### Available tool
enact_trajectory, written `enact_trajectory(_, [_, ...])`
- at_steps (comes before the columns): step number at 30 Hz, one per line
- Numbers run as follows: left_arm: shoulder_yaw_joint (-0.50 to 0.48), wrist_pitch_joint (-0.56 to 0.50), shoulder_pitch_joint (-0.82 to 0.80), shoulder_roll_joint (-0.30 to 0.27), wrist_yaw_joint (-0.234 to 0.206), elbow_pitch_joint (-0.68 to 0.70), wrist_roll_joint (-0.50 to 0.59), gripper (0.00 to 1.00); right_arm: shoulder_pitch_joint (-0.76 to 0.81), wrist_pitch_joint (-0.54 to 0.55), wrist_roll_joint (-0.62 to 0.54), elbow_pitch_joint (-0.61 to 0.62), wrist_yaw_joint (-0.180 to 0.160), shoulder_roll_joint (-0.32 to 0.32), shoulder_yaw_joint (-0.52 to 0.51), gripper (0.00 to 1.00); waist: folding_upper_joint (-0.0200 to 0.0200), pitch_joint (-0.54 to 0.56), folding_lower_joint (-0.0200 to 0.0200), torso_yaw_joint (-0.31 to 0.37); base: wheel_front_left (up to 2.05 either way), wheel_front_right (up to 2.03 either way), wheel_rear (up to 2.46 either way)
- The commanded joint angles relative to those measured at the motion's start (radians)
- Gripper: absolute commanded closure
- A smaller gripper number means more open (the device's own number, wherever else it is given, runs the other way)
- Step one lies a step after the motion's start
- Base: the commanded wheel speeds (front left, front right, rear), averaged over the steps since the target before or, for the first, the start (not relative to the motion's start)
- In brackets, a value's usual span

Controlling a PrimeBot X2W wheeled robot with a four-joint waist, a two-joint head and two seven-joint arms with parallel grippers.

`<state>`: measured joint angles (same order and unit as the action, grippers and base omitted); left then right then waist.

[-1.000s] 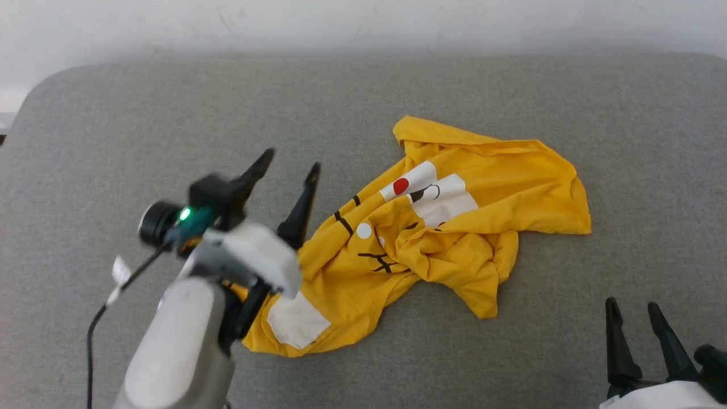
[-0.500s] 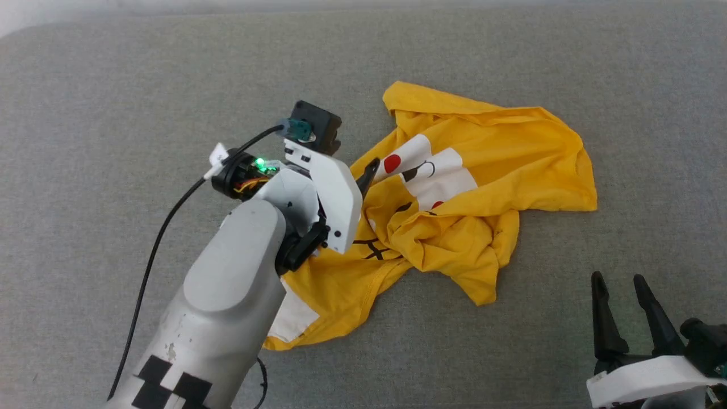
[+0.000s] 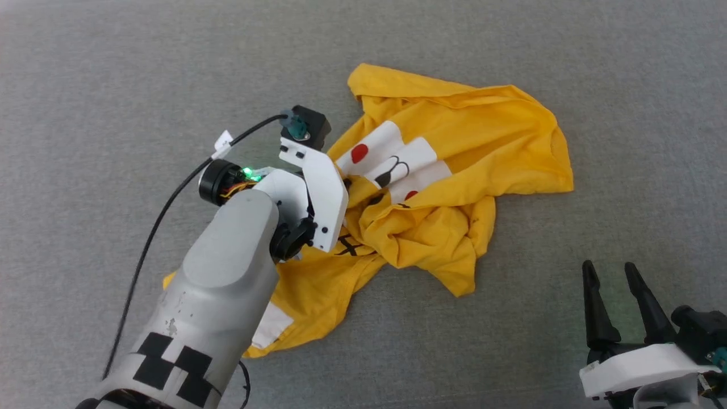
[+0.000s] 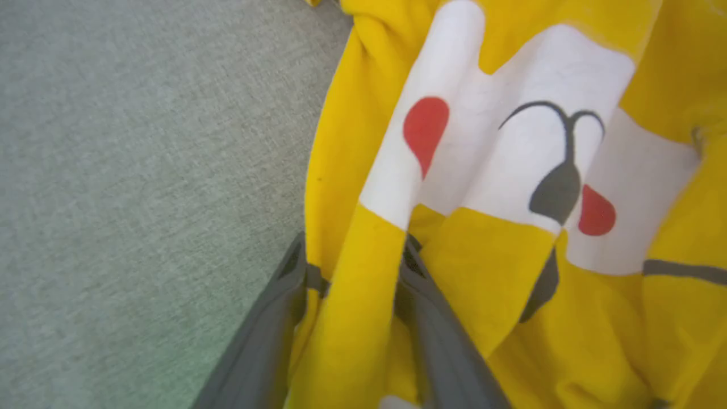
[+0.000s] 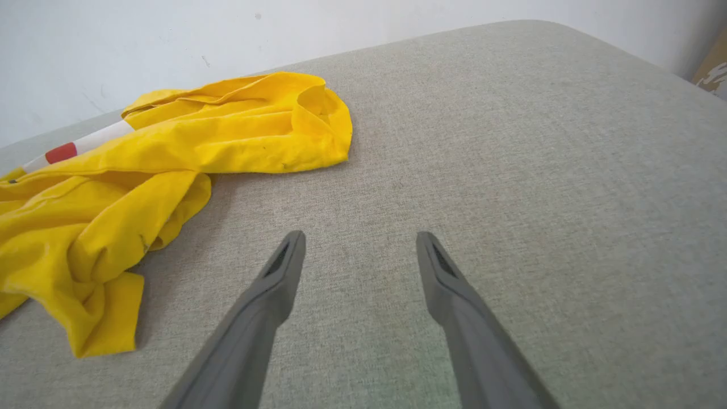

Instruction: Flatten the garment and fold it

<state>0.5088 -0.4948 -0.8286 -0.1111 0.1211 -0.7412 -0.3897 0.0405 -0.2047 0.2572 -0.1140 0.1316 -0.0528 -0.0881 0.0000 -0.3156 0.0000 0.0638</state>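
Standing over the middle of the grey bench, the left gripper has its tips pushed into the left side of the garment. Its jaws are wide apart and a raised ridge of yellow cloth lies between them. The ridge touches both fingers, but I judge it is not pinched yet.

The garment lies crumpled on the middle part of the bench. One end goes under the left forearm toward the near side, and the wider part spreads toward the far right. The white print patch with red dots is just beyond the fingertips.

The cloth looks light, thin and very soft. It will hang and drag, and one grasped layer may pull others with it. It is not fragile, but it can slip from narrow tips. A thick fold or a hem is therefore a better hold than a single flat layer.

At the right, toward the near side, the right gripper rests fully open and holds nothing, well apart from the garment. The loose flap pointing toward it seems a good place for it to take.
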Motion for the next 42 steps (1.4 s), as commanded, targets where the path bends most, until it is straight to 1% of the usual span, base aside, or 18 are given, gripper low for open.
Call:
enact_trajectory(1, [0.014, 0.015, 0.01, 0.004, -0.001, -0.022, -0.011, 1.0, -0.015, -0.009, 0.005, -0.006, -0.001, 0.003, 0.0, 0.0, 0.0, -0.007, 0.0, 0.013, 0.0, 0.0, 0.0])
enact_trajectory(3, [0.016, 0.07, 0.003, 0.002, 0.002, -0.016, -0.011, 1.0, -0.016, -0.011, 0.006, -0.01, -0.001, 0.003, -0.002, 0.0, 0.0, -0.006, 0.0, 0.014, 0.0, 0.0, 0.0])
enact_trajectory(5, [0.01, 0.148, -0.016, -0.003, -0.001, -0.006, -0.001, 1.0, -0.015, -0.014, 0.007, -0.014, -0.001, 0.003, -0.007, 0.0, 0.0, -0.005, 0.0, 0.011, 0.0, 0.0, 0.0])
enact_trajectory(8, [-0.009, 0.262, -0.053, -0.007, -0.027, 0.0, 0.013, 1.0, -0.015, -0.016, 0.006, -0.017, -0.001, 0.003, -0.011, 0.0, 0.0, -0.005, 0.0, 0.005, 0.0, 0.0, 0.0])
enact_trajectory(13, [-0.065, 0.449, -0.109, -0.032, -0.126, -0.019, 0.04, 1.0, -0.019, -0.013, 0.003, -0.011, -0.001, 0.003, 0.002, 0.0, 0.0, -0.024, 0.0, 0.007, 0.0, 0.0, 0.0])
enact_trajectory(15, [-0.086, 0.503, -0.124, -0.054, -0.165, -0.043, 0.049, 1.0, -0.023, -0.01, 0.0, -0.008, -0.001, 0.003, 0.005, 0.0, 0.0, -0.035, 0.0, 0.014, 0.0, 0.0, 0.0])
enact_trajectory(18, [-0.122, 0.58, -0.138, -0.094, -0.238, -0.088, 0.062, 1.0, -0.023, -0.005, -0.008, -0.007, -0.001, 0.003, 0.003, 0.0, 0.0, -0.046, 0.0, 0.03, 0.0, 0.0, 0.0])
enact_trajectory(20, [-0.142, 0.617, -0.142, -0.113, -0.273, -0.121, 0.062, 0.98, -0.023, -0.001, -0.013, -0.006, -0.001, 0.003, 0.004, 0.0, 0.0, -0.052, 0.0, 0.039, 0.0, 0.0, 0.0])
enact_trajectory(21, [-0.15, 0.624, -0.14, -0.118, -0.278, -0.14, 0.057, 0.7, -0.023, 0.001, -0.015, -0.006, -0.001, 0.003, 0.005, 0.0, 0.0, -0.054, 0.0, 0.043, 0.0, 0.0, 0.0])
enact_trajectory(22, [-0.158, 0.623, -0.138, -0.118, -0.276, -0.158, 0.045, 0.0, -0.023, 0.004, -0.017, -0.005, -0.001, 0.003, 0.005, 0.0, 0.0, -0.057, 0.0, 0.046, 0.0, 0.0, 0.0])
enact_trajectory(24, [-0.174, 0.647, -0.145, -0.115, -0.279, -0.176, 0.029, 0.0, -0.024, 0.007, -0.018, 0.001, -0.001, 0.003, 0.003, 0.0, 0.0, -0.067, 0.0, 0.044, 0.0, 0.0, 0.0])
enact_trajectory(29, [-0.188, 0.699, -0.165, -0.077, -0.233, -0.183, -0.01, 0.0, -0.029, 0.011, -0.019, 0.011, -0.001, 0.003, -0.012, 0.0, 0.0, -0.072, 0.0, 0.016, 0.0, 0.0, 0.0])
enact_trajectory(33, [-0.197, 0.741, -0.154, -0.059, -0.189, -0.13, -0.029, 0.0, -0.03, 0.01, -0.019, 0.011, -0.001, 0.003, -0.026, 0.0, 0.0, -0.05, 0.0, -0.017, 0.0, 0.0, 0.0])
enact_trajectory(36, [-0.205, 0.754, -0.09, -0.053, -0.173, -0.032, -0.031, 0.0, -0.021, 0.011, -0.019, 0.008, -0.001, 0.003, -0.035, 0.0, 0.0, -0.016, 0.0, -0.04, 0.0, 0.0, 0.0])
enact_trajectory(39, [-0.227, 0.756, 0.032, -0.052, -0.174, 0.123, -0.031, 0.0, -0.005, 0.014, -0.019, 0.008, -0.001, 0.003, -0.043, 0.0, 0.0, 0.02, 0.0, -0.062, 0.0, 0.0, 0.0])
enact_trajectory(40, [-0.227, 0.756, 0.032, -0.052, -0.174, 0.123, -0.031, 0.0, -0.005, 0.014, -0.019, 0.008, -0.001, 0.003, -0.043, 0.0, 0.0, 0.02, 0.0, -0.062, 0.0, 0.0, 0.0])
enact_trajectory(41, [-0.241, 0.756, 0.085, -0.053, -0.181, 0.184, -0.033, 0.0, 0.001, 0.016, -0.019, 0.009, -0.001, 0.003, -0.044, 0.0, 0.0, 0.031, 0.0, -0.068, 0.0, 0.0, 0.0])
enact_trajectory(42, [-0.259, 0.756, 0.203, -0.059, -0.193, 0.313, -0.021, 0.0, 0.011, 0.021, -0.019, 0.011, -0.001, 0.003, -0.044, 0.0, 0.0, 0.052, 0.0, -0.076, 0.0, 0.0, 0.0])
